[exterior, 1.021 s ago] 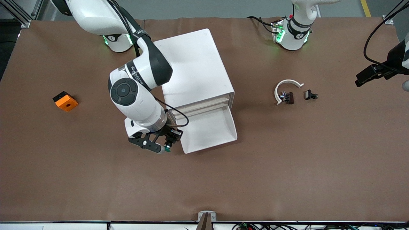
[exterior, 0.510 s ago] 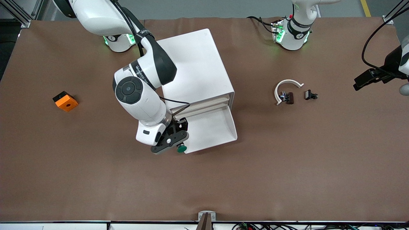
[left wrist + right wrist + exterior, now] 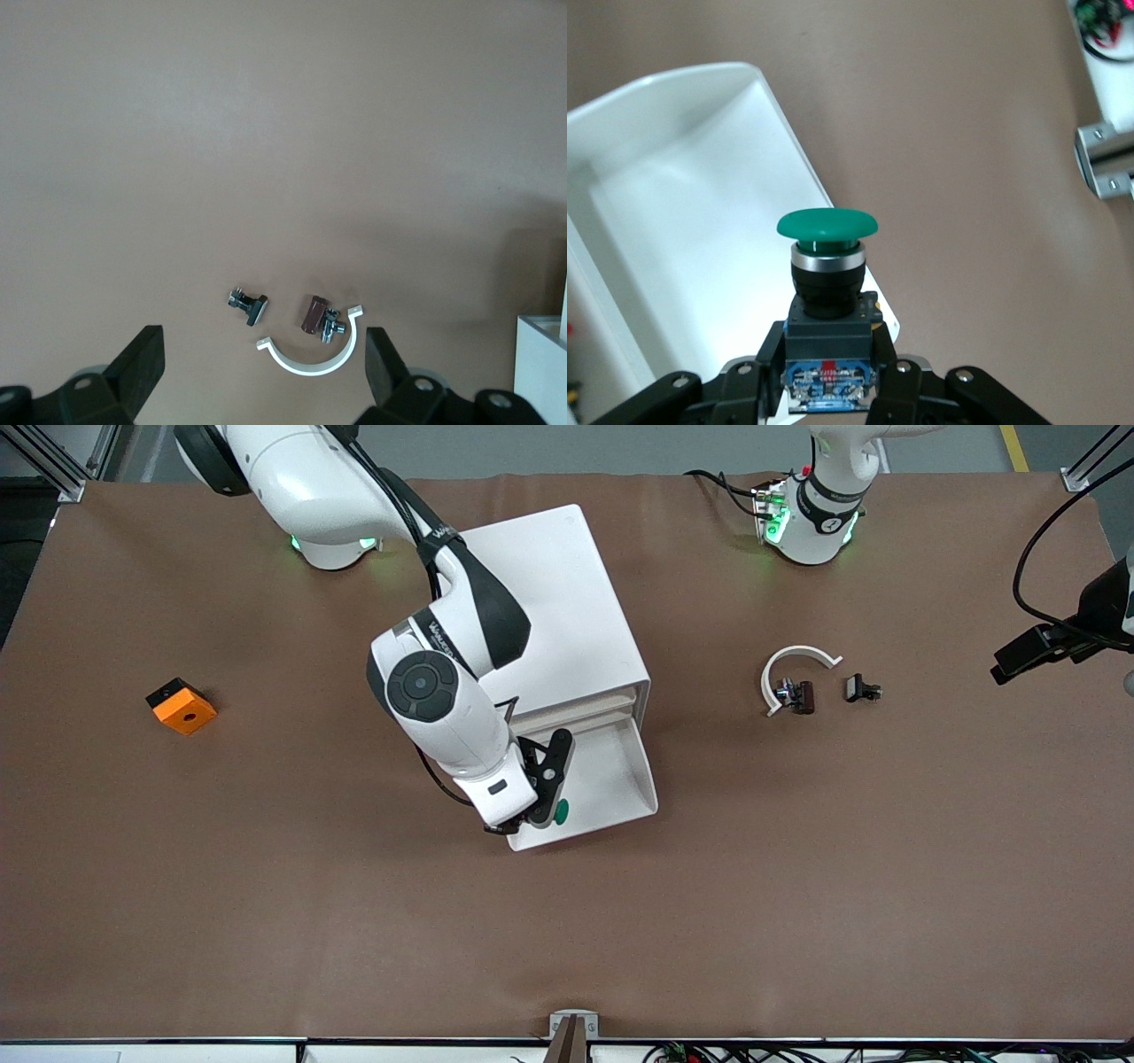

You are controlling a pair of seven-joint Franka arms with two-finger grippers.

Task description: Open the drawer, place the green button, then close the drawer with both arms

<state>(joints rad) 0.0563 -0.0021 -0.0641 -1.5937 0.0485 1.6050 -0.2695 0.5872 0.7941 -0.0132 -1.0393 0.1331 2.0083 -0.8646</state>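
Button: the green-capped, dark-bodied push-button [image 3: 827, 266] hangs over the open white plastic drawer [image 3: 611, 775], at its 7 o'clock corner.
Right gripper [image 3: 542, 808]: clamped on the button's square base.
Left gripper [image 3: 266, 372]: spread wide, empty, waiting over the table.
Handling: probably light, rigid, slick-capped; the base is the best hold.

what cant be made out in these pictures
- Front view: the left gripper, over the left arm's end of the table, is cut by the picture's edge.
- Front view: the button over the open drawer shows only its green cap; the right gripper covers its body.
- Both views: the small black clips are too small to identify.
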